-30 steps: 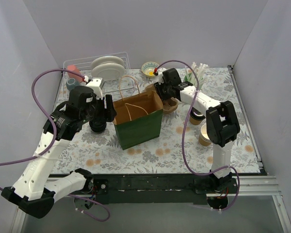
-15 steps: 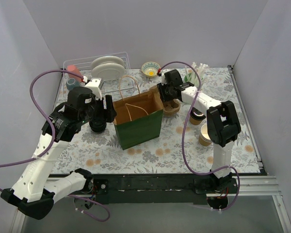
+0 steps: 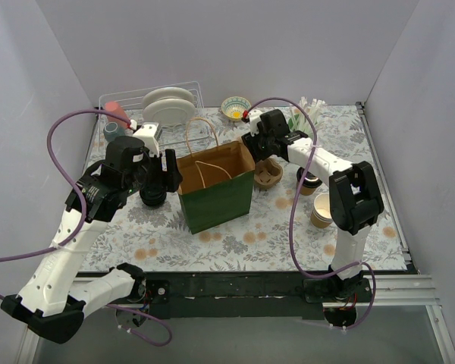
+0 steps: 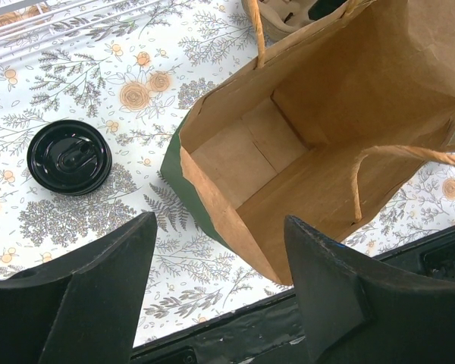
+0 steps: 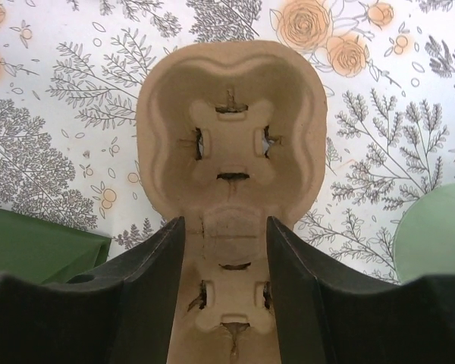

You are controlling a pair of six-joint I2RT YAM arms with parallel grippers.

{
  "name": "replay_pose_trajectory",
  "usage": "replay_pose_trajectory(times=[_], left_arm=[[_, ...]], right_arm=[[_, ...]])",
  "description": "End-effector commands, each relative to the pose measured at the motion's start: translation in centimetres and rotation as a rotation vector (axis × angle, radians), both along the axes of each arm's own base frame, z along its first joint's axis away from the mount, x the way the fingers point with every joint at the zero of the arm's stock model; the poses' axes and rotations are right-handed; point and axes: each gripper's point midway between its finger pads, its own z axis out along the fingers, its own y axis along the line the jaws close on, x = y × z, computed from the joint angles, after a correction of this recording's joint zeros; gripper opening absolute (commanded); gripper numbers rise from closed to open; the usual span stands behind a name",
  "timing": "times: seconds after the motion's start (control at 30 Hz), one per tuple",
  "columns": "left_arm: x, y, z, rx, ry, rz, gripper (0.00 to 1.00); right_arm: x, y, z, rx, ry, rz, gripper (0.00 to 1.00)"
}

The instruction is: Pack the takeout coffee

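The bag (image 3: pixel 216 193) stands open in the middle of the flowered cloth (image 3: pixel 243 243). It is green paper outside and plain kraft inside, with twisted paper handles, and it holds nothing but its own folded bottom. Just left of the bag the coffee (image 4: pixel 68 157) sits upright on the cloth, its glossy round black lid facing up. The left gripper (image 4: pixel 220 220) hangs over the bag's left edge, jaws spread wide with nothing between them.

Right of the bag lies the carrier (image 5: pixel 231 121), rough moulded pulp with rounded wells and cross-shaped slits, both wells vacant. The right gripper (image 5: pixel 224 221) hovers over it, fingers parted to either side of its narrow waist, and I see no grip on it.

A second ago the carrier was pressed against the bag's right rim. Now it lies flat a little away from the bag, and the right jaws have spread wider. The left arm has hardly shifted.
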Motion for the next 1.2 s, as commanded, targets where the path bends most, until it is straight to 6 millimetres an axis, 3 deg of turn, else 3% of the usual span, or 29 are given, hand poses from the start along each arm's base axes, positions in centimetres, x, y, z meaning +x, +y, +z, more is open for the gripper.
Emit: replay_pose_trajectory(times=[0.0,0.67,1.0,1.17], left_arm=[[-0.1,0.1,0.7,-0.006,-0.030,-0.006,0.68],[0.2,0.1,1.0,-0.001,-0.039,-0.009,0.68],[0.2,0.0,1.4,-0.003,-0.047,-0.012,0.69],[0.3,0.2,1.6,-0.002,-0.054,-0.002,0.69]], right_arm=[[0.5,0.7,2.4,0.024,-0.087,0.073,0.55],[0.0,-0.5,-1.4,-0.065,-0.024,0.084,0.59],[-0.1,-0.5,-2.8,-0.077,0.010,0.080,0.53],[0.2,-0.9,-2.3,-0.091,-0.005,0.057,0.39]])
